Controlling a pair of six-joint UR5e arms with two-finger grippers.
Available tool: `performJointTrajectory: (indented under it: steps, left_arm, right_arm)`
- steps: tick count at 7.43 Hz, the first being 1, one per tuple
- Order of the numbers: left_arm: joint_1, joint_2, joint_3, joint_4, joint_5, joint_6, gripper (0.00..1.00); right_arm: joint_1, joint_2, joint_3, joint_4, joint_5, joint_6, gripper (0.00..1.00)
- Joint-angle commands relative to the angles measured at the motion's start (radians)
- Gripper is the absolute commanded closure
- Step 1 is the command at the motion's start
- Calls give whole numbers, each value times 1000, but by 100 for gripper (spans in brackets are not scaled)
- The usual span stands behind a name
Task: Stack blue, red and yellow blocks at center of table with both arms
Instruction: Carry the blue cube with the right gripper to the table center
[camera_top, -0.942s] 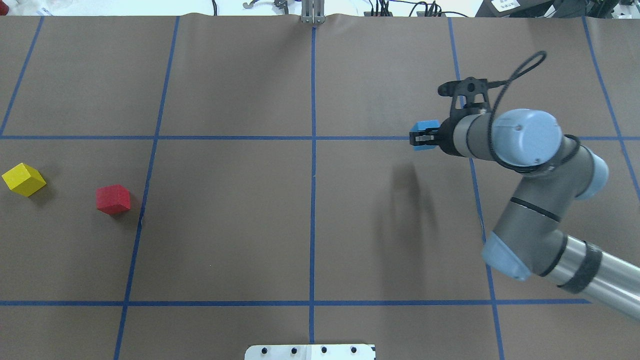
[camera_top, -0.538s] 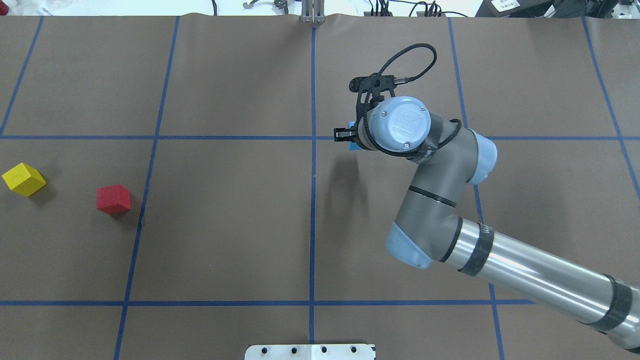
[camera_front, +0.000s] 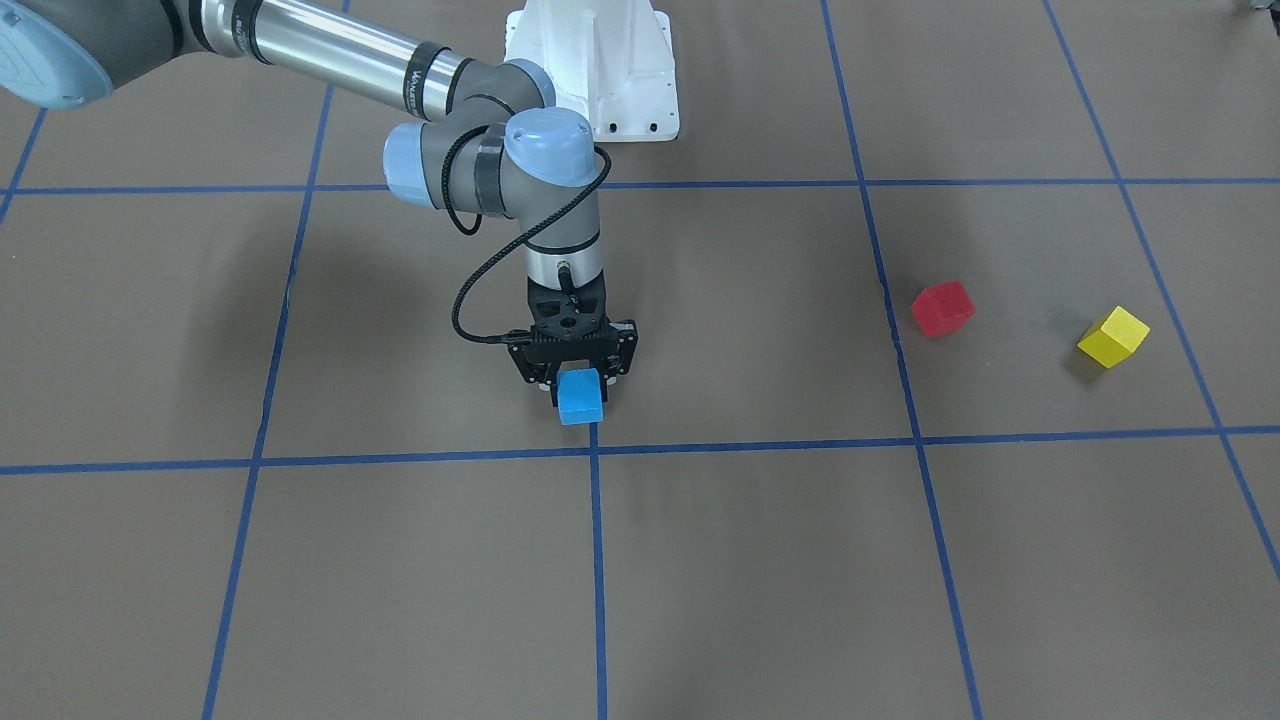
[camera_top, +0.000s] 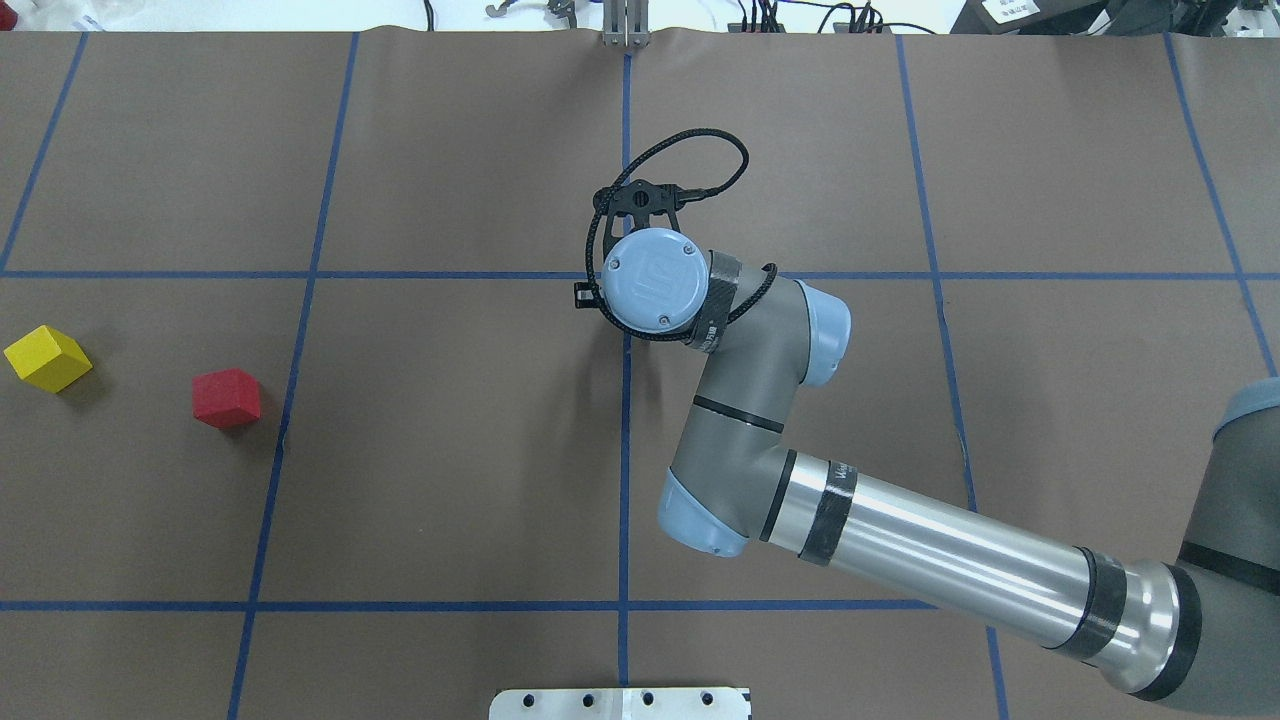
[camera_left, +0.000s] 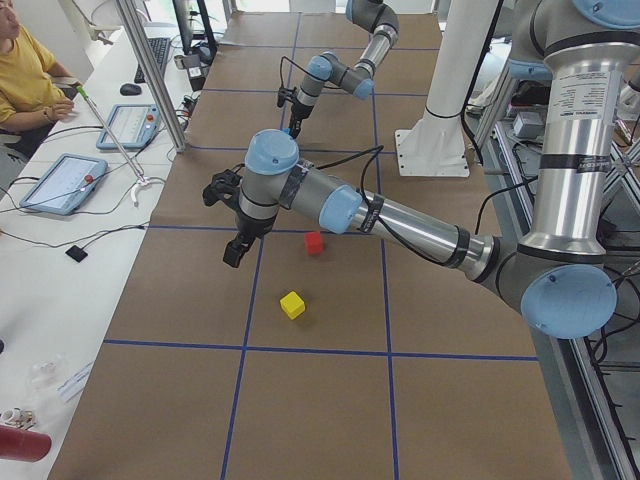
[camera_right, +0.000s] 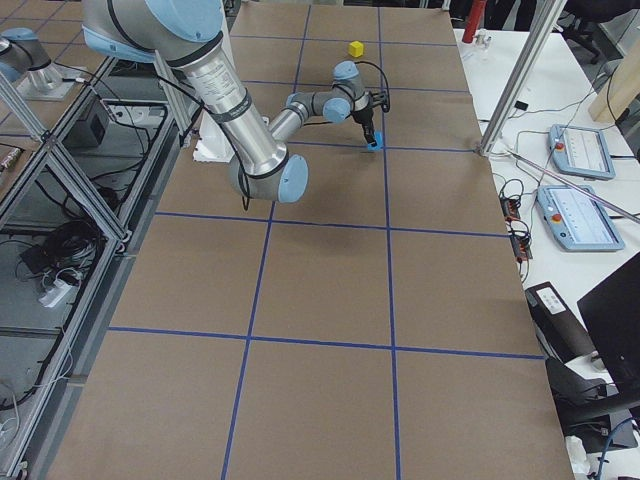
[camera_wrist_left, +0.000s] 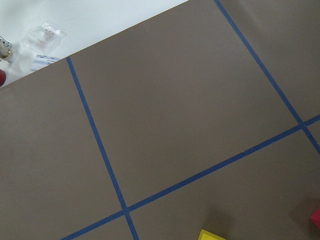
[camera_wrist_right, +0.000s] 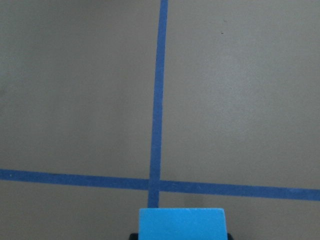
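Note:
My right gripper is shut on the blue block and points down at a slant. It holds the block low, beside the centre tape crossing. The block also shows in the right wrist view, but my wrist hides it in the overhead view. The red block and the yellow block lie apart on the table at my far left. My left gripper shows only in the exterior left view, hanging above the table near the red block. I cannot tell whether it is open or shut.
Blue tape lines grid the brown table. The white base plate sits at the near edge. An operator and tablets sit beyond the table's far side. The left wrist view catches the yellow block's edge.
My right arm has swung left with the blue block, from the right half of the table to the centre line. The red and yellow blocks have not moved.

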Motion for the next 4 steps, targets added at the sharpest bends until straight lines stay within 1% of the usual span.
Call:
performJointTrajectory:
  steps: [1, 2, 3, 4]
  left_arm:
    - [0, 0, 12, -1, 0, 1, 0]
    - [0, 0, 12, -1, 0, 1, 0]
    - [0, 0, 12, -1, 0, 1, 0]
    - [0, 0, 12, -1, 0, 1, 0]
  right_arm:
    - [-15, 9, -19, -2, -1, 14, 96]
    - [-15, 15, -32, 0, -1, 23, 81]
    - [-18, 15, -33, 0, -1, 42, 48]
    - [-26, 15, -31, 1, -9, 74, 1]
